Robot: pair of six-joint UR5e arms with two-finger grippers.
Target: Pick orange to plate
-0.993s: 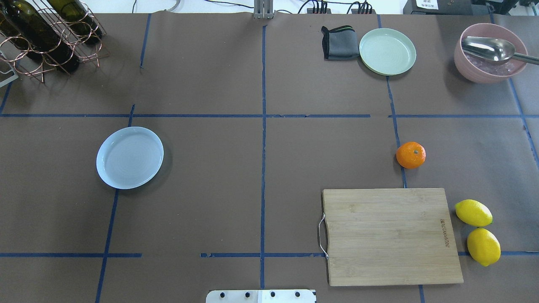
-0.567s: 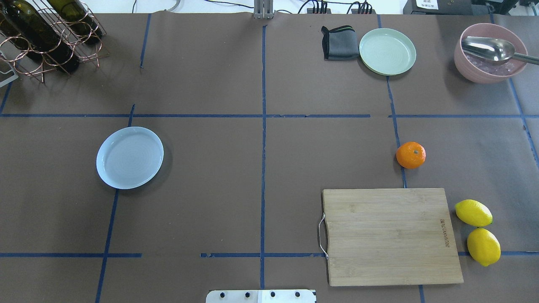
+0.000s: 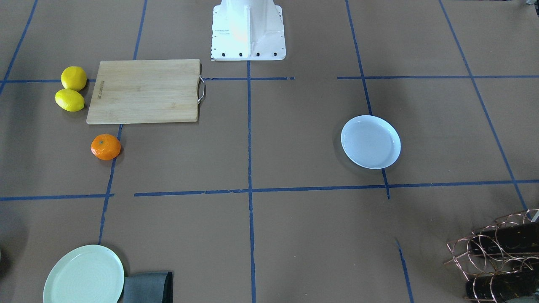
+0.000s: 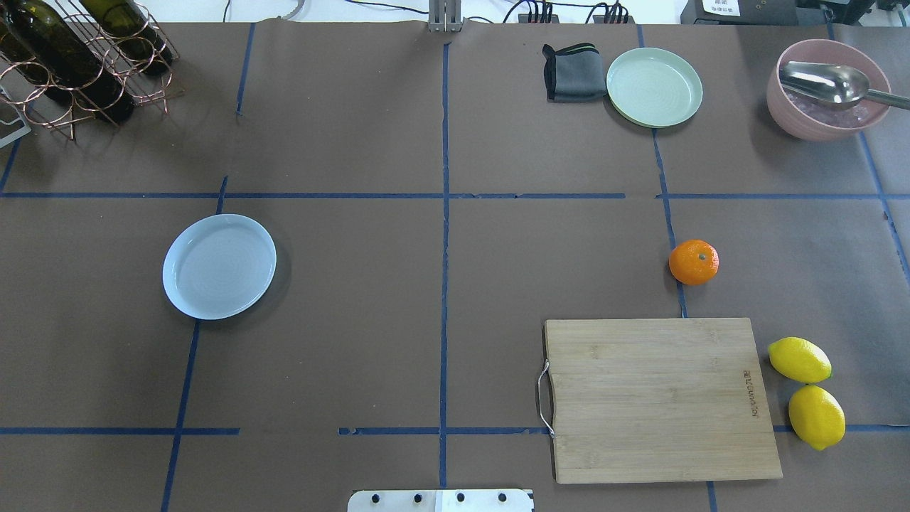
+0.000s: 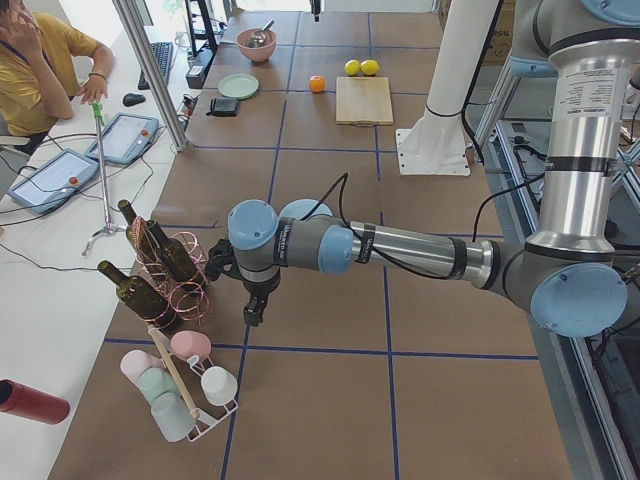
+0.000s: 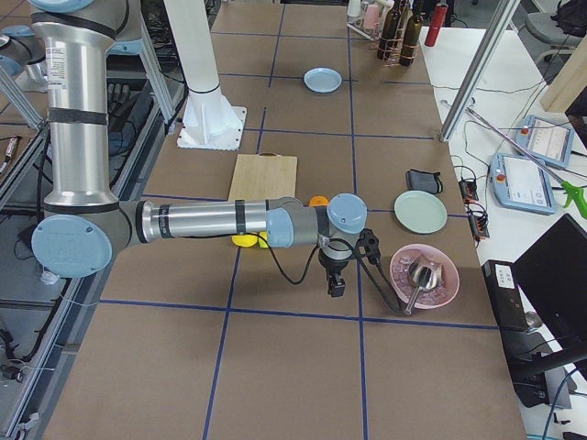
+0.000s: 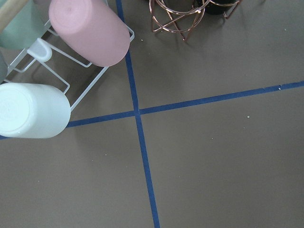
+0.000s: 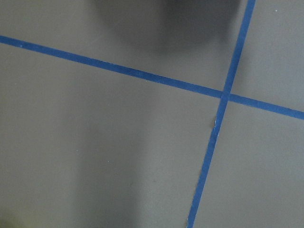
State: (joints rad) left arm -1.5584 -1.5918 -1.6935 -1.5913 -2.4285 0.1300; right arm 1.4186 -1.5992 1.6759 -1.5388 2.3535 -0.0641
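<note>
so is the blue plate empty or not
Empty. The plate shows only its bare inside; the orange sits on the table, apart from it.

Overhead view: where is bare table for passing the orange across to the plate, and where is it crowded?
Bare: the wide middle between the plate and the orange, and the far centre between wine rack and grey cloth. Crowded: the right side, where cutting board, lemons, green plate and pink bowl lie around the orange.

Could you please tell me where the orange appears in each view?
Front-facing: orange left, below cutting board.
Overhead: orange right, above cutting board.
Exterior left: orange far, left of cutting board.
Exterior right: orange peeking above near arm.
Left wrist: absent.
Right wrist: absent.
Shared landmark: cutting board.
</note>
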